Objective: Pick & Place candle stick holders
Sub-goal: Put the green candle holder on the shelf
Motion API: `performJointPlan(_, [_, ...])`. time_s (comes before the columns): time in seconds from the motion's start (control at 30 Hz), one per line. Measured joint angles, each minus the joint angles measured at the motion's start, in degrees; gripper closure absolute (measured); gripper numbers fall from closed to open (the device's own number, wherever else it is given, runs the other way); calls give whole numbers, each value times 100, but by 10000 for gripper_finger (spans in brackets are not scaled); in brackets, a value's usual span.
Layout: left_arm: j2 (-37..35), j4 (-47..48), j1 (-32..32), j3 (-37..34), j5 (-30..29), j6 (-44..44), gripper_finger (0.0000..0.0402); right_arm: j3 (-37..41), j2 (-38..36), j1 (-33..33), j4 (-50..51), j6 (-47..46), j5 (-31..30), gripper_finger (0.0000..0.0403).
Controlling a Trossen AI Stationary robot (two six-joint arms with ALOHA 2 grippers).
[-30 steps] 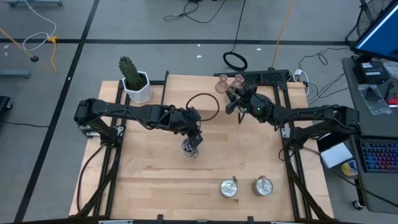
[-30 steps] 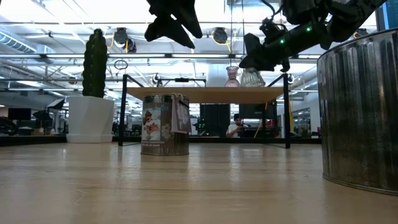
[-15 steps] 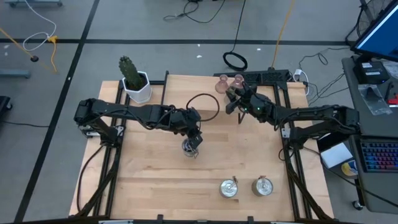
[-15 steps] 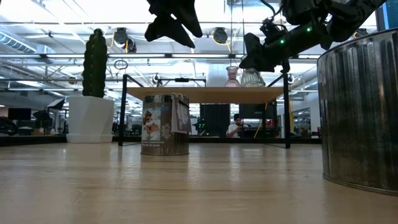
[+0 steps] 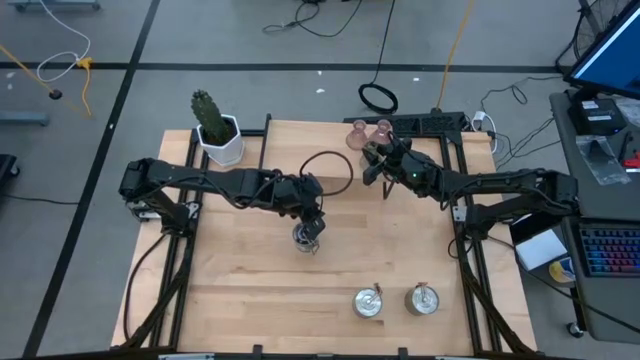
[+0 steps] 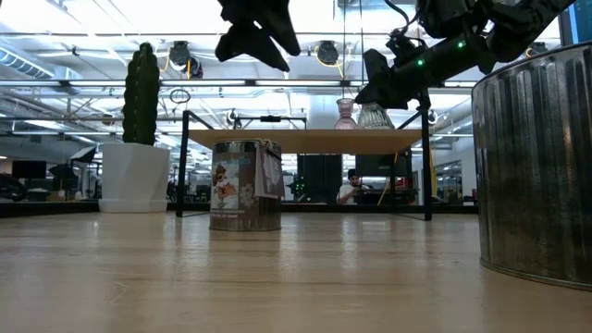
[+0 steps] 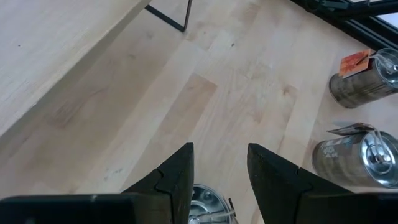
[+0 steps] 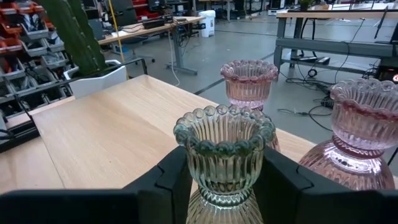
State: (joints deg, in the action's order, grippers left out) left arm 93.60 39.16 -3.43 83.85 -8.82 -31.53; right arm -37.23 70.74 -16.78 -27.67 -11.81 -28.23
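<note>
An olive-green glass holder sits between the fingers of my right gripper over the raised wooden shelf at the table's far side; the low view shows it too. Two pinkish glass holders stand on their bases on the shelf just beyond it. My left gripper is open and empty, high above a silver holder that stands mid-table. Two more silver holders stand near the front right. My right gripper pinches the green holder at its ribbed neck, below the beaded rim, one finger on each side. The fingers come in roughly level from the table's right. The holder stands upright, its base level with the shelf top; whether it rests there I cannot tell.
A white pot with a green cactus stands at the far left corner. A dark ring lies on the floor beyond the table's far edge. Black shelf legs stand on the table. Bare wood lies across the near left.
</note>
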Motion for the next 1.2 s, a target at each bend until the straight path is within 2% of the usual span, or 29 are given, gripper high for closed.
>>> performJointPlan(0.4, [0,32,-75,0,0,-7,252,-11,-4,0,121,54,0,267])
performJointPlan(0.8, [1,37,-193,0,-15,-24,252,-9,-10,-2,145,132,-8,197])
performJointPlan(1.2, [2,36,-234,0,-20,-48,252,-8,-473,1,446,222,-3,187])
